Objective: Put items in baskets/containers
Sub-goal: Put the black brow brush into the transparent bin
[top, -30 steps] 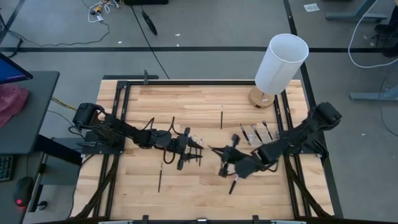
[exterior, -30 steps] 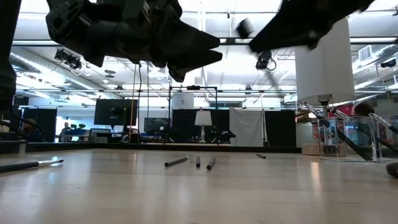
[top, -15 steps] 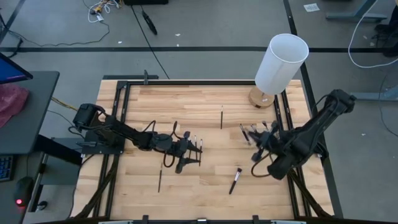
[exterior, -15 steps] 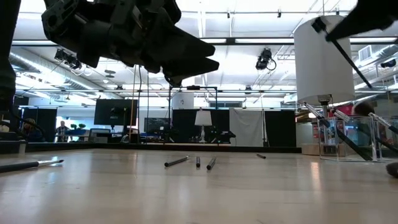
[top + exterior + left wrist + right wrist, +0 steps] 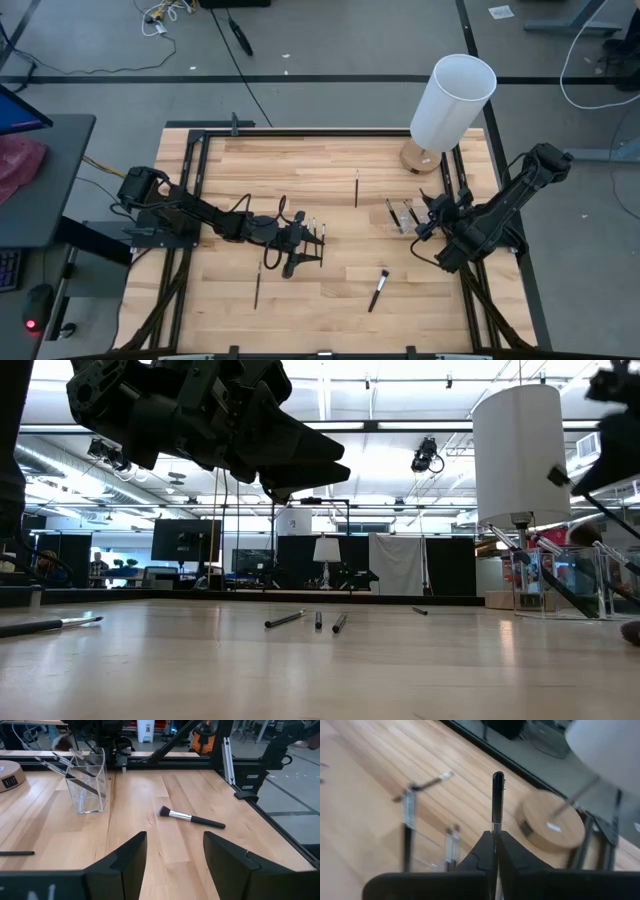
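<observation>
Your biggest landmark is the white lamp (image 5: 453, 100) on its wooden base (image 5: 554, 826), just beyond your right gripper (image 5: 432, 222); it is no container, so ignore it. The target is the clear plastic holder (image 5: 89, 785), directly below and ahead of that gripper, with several brushes already leaning in it. Judge it light and easy to tip, so come down gently and avoid nudging its walls. Your right gripper is clamped on a thin dark brush (image 5: 497, 802), which stands straight up out of the closed fingers; the grip sits low on the handle, near the silver ferrule. The handle looks stiff, smooth and nearly weightless, so it may slip or pivot if you loosen early. Your left gripper (image 5: 298, 245) hovers mid-table with its fingers apart, holding nothing. A silver-ferruled brush (image 5: 191, 818) lies loose on the wood ahead of it, and a few more sticks (image 5: 300, 620) lie scattered nearby. Take those at mid-handle, across the shaft, never by the soft bristles.
</observation>
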